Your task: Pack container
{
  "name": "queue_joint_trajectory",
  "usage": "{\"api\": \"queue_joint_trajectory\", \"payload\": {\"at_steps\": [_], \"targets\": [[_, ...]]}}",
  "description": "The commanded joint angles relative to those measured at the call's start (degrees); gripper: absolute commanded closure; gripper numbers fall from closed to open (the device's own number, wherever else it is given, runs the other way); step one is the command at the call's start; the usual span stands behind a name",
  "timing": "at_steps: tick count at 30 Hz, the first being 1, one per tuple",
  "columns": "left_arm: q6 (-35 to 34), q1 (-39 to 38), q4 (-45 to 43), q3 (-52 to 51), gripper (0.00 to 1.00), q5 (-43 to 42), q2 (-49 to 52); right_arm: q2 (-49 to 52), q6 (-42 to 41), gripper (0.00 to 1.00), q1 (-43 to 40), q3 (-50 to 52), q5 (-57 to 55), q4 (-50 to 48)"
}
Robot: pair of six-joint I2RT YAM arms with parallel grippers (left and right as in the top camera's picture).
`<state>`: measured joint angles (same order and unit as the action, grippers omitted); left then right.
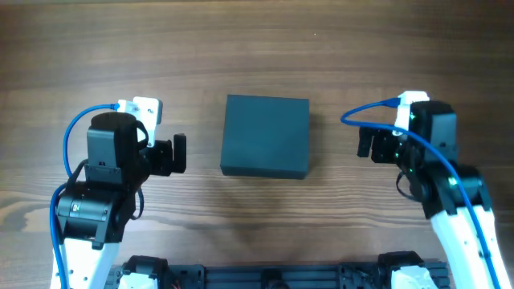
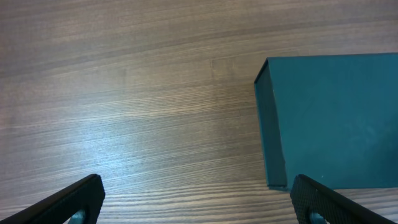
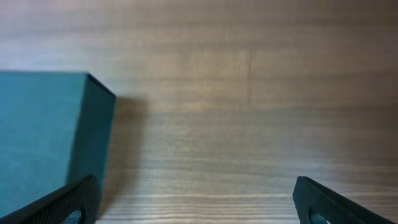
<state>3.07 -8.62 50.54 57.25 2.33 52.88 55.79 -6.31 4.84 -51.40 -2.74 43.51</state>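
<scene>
Both pairs of fingers stood spread wide and held nothing. From overhead I saw the container (image 1: 265, 135) lying closed on the table (image 1: 257, 40), at the middle of the frame. The left fingers (image 1: 178, 149) sat at its left and the right fingers (image 1: 365, 143) at its right. Each pair pointed toward it but stayed apart from it, with bare wood between. In the left wrist view the container (image 2: 336, 118) filled the right side, one finger tip low at each bottom corner. In the right wrist view the container (image 3: 43, 137) took the left side, with wood grain across the rest.
</scene>
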Motion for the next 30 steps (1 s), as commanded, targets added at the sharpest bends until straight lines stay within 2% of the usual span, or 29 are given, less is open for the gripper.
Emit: {"api": "queue_joint_trajectory", "payload": {"at_steps": [1,5,11,14,19,22,28,30], "targets": [[-0.79,-0.11,0.02,-0.76,0.0,0.79,0.07,-8.92,0.33,0.0,0.0,1.31,-1.92,-2.93],[-0.79,-0.11,0.02,-0.76,0.0,0.79,0.07,-19.65,0.33,0.0,0.79,7.98,-1.73,-10.19],[-0.76,-0.11,0.02,-0.76,0.0,0.76,0.07,-35.04,0.15,0.0,0.83,24.68,0.0,-27.34],[-0.79,-0.11,0.02,-0.76,0.0,0.76,0.07,-38.86,0.31,0.0,1.11,31.5,-0.13,-38.58],[-0.79,-0.11,0.02,-0.76,0.0,0.76,0.07,-39.93,0.31,0.0,1.16,39.1,-1.66,-51.54],[-0.76,-0.11,0.02,-0.76,0.0,0.76,0.07,-40.79,0.22,0.0,1.16,43.43,-1.95,-54.58],[-0.76,-0.11,0.02,-0.76,0.0,0.79,0.07,-50.1,0.13,0.0,1.16,50.69,0.96,-54.88],[-0.79,-0.11,0.02,-0.76,0.0,0.76,0.07,-53.24,0.0,0.0,1.14,51.12,1.95,-50.88]]}}
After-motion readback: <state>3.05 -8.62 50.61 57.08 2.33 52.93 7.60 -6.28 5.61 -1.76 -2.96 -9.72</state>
